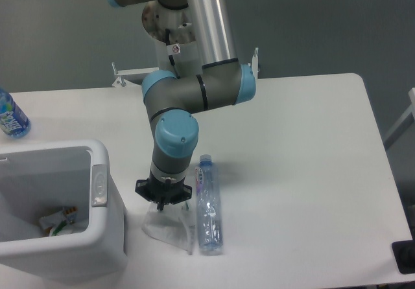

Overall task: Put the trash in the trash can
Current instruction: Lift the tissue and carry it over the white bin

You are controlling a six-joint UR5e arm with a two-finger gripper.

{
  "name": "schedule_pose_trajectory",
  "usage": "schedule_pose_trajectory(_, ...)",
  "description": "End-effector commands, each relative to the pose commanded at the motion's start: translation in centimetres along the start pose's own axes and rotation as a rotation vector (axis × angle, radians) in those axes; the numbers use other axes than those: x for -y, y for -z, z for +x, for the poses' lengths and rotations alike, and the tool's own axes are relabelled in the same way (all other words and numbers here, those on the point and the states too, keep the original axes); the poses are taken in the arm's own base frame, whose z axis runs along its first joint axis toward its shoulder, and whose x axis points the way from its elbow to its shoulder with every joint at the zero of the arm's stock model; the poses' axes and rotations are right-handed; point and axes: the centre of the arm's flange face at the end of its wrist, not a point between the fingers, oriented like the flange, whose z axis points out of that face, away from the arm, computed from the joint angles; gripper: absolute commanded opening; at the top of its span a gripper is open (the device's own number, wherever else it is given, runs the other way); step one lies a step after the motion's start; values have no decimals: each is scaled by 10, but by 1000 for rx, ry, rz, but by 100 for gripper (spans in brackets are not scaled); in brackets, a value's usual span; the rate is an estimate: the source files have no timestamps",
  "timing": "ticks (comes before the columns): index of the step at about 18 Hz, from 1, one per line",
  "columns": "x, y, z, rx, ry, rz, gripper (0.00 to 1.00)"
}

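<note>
We see the trash can [104, 237] at the near left corner of the table [311, 146], a white rectangular bin with a thick rounded rim and a grey oval button [98, 185] on its right rim. Inside it, low on the bottom, lies some crumpled material [59, 221] with green and pale marks; we cannot tell exactly what it is.

Just right of the bin, the gripper [163, 206] points straight down at the table, hanging from the arm [194, 91] whose blue-capped wrist sits above it. Its fingers are hidden against the black flange and the plastic below, so we cannot tell how wide they stand or whether they grasp anything.

Directly below the gripper is the clear plastic wrapper [170, 232], crumpled, its near edge reaching toward us. We cannot tell whether the fingertips touch it or whether any of it is lifted off the table.

Just beside the wrapper, on its right, lies the flattened clear bottle [208, 205], lengthwise away from us, cap end far, close to the gripper but apart from it.

At the far left edge stands an upright bottle [11, 115] with a blue label, well apart from the bin.
</note>
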Motion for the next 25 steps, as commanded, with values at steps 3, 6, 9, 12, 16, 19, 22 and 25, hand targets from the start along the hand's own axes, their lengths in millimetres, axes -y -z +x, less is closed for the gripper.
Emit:
schedule_pose_trajectory(3,8,23,0,13,-5,41,3)
schedule_pose_trajectory(6,19,59,3,30,-16,102,3)
schedule_pose_trajectory(9,34,96,1,55,-22,171,4)
schedule_pose_trajectory(12,49,126,-10,79,-11,229,4)
schedule_pose_trajectory(16,53,179,-24,81,4,324,4)
schedule_pose_trajectory(19,49,230,-43,11,54,432,4)
schedule_pose_trajectory(22,50,271,-54,-102,94,534,4)
schedule_pose_trajectory(25,50,295,-48,-156,113,581,4)
